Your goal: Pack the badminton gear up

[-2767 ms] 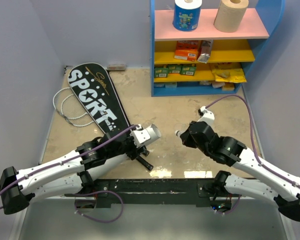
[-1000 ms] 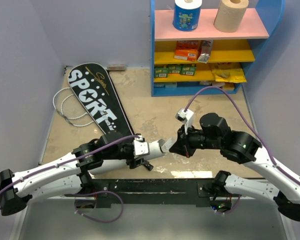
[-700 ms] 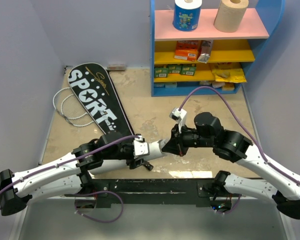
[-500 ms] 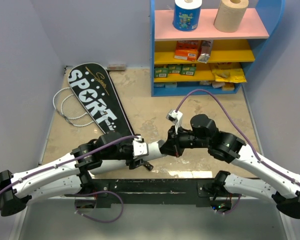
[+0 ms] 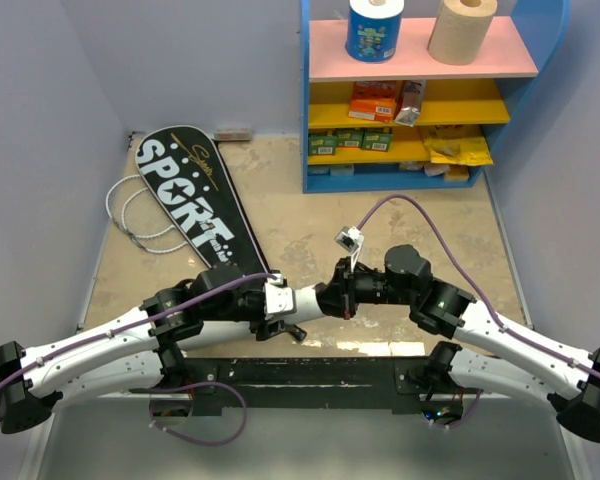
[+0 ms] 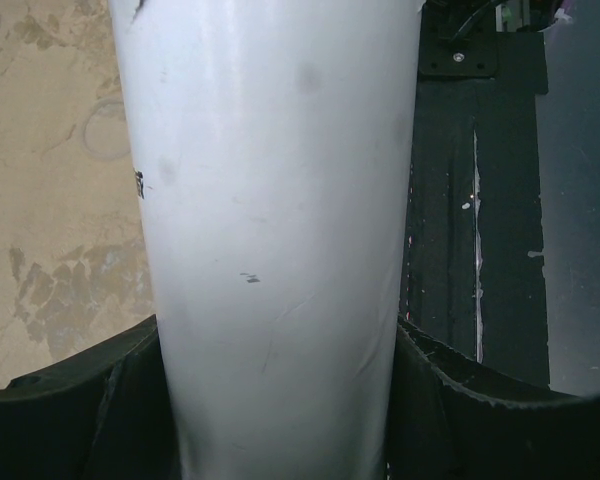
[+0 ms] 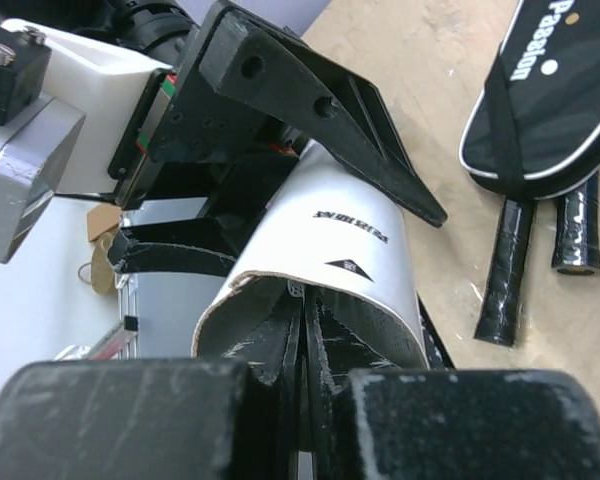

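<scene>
My left gripper is shut on the long white tube and holds it level above the table, its open end facing right. In the left wrist view the tube fills the space between the black fingers. My right gripper is pushed into the tube's open mouth. Its jaws are pressed together on a small white netted shuttlecock, mostly hidden. The black "SPORT" cover lies at the left, with a loop of white cord sticking out beside it and black handles below it.
A blue shelf unit stands at the back right with paper rolls on top and orange and yellow packets inside. Walls close in on the left and right. A black rail runs along the near edge.
My right gripper has swung left and up to the tube and entered its open end. My left gripper has turned the tube to point right and has risen a little.
</scene>
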